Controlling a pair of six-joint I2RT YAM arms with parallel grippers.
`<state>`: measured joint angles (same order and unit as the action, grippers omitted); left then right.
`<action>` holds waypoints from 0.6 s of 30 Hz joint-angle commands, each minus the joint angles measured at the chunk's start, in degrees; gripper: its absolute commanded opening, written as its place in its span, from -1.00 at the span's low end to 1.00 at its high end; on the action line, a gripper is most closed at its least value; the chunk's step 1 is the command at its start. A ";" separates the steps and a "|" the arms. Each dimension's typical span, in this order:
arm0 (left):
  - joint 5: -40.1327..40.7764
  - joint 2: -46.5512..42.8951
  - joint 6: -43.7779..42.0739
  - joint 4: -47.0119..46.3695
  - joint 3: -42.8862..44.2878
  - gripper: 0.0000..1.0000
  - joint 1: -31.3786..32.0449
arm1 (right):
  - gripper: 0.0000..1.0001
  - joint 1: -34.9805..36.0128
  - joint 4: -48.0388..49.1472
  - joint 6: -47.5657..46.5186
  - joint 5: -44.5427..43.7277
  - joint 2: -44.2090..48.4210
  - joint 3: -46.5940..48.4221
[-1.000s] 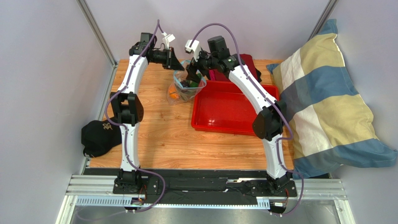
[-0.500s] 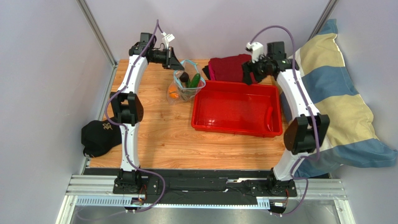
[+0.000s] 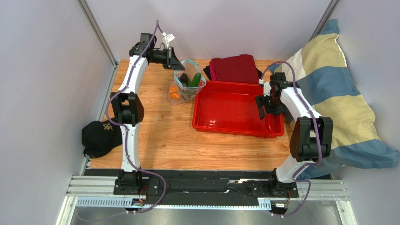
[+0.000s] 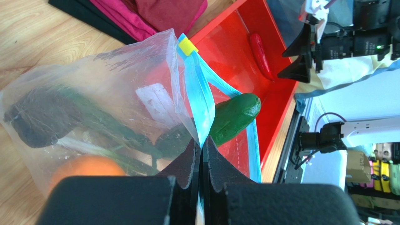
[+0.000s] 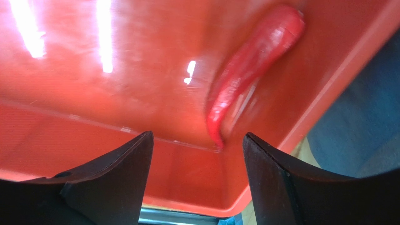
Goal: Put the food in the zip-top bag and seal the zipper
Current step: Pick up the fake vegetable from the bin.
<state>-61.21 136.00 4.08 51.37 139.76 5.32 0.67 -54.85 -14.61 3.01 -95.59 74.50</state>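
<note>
My left gripper (image 4: pixel 202 143) is shut on the mouth edge of the clear zip-top bag (image 4: pixel 108 93), pinching its bluish zipper (image 4: pixel 199 93) below the yellow slider (image 4: pixel 187 47). In the top view it (image 3: pixel 176 63) holds the bag (image 3: pixel 188 86) up, open. Inside are an orange fruit (image 4: pixel 87 168), a green vegetable (image 4: pixel 234 117), green onion and a dark round piece (image 4: pixel 33 122). The red chili (image 5: pixel 253 61) lies at the right end of the red tray (image 5: pixel 94 93). My right gripper (image 5: pixel 197 136) is open and empty just above it, also seen from the top (image 3: pixel 264 111).
The red tray (image 3: pixel 225 108) lies right of the bag. Folded dark red cloth (image 3: pixel 234 68) lies behind the tray. A striped pillow (image 3: pixel 328 103) leans at the table's right edge. A black cap (image 3: pixel 98 136) lies off the left edge.
My right arm left the bag's mouth, swung right past the cloth, then came down over the tray's right end above the chili. The left gripper and bag stayed put.
</note>
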 commanded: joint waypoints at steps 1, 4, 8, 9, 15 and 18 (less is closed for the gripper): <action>-0.66 -0.30 0.49 -1.28 -0.02 -1.00 -0.31 | 0.47 -0.05 7.03 5.03 -6.96 -0.65 -1.99; -0.93 -0.65 0.58 -1.19 -0.45 -1.00 -0.40 | 0.47 -0.05 9.75 6.34 -7.40 -2.58 -3.39; -1.19 -1.44 0.32 -1.10 -1.25 -1.00 -0.31 | 0.47 -0.05 12.22 7.32 -8.19 -6.53 -3.05; -1.19 -1.44 0.32 -1.01 -1.42 -1.00 -0.31 | 0.46 -0.14 12.75 7.40 -7.49 -7.76 -2.70; -1.28 -1.62 0.41 -1.01 -1.69 -1.00 -0.31 | -0.05 0.04 14.51 7.49 -2.50 -10.93 0.99; -1.10 -1.62 0.32 -0.93 -1.60 -1.00 -0.31 | -0.62 -0.05 13.37 7.32 1.81 -12.07 5.29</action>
<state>-61.43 136.00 4.23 51.16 138.12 5.23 0.60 -43.90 -7.86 -0.62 -107.11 73.56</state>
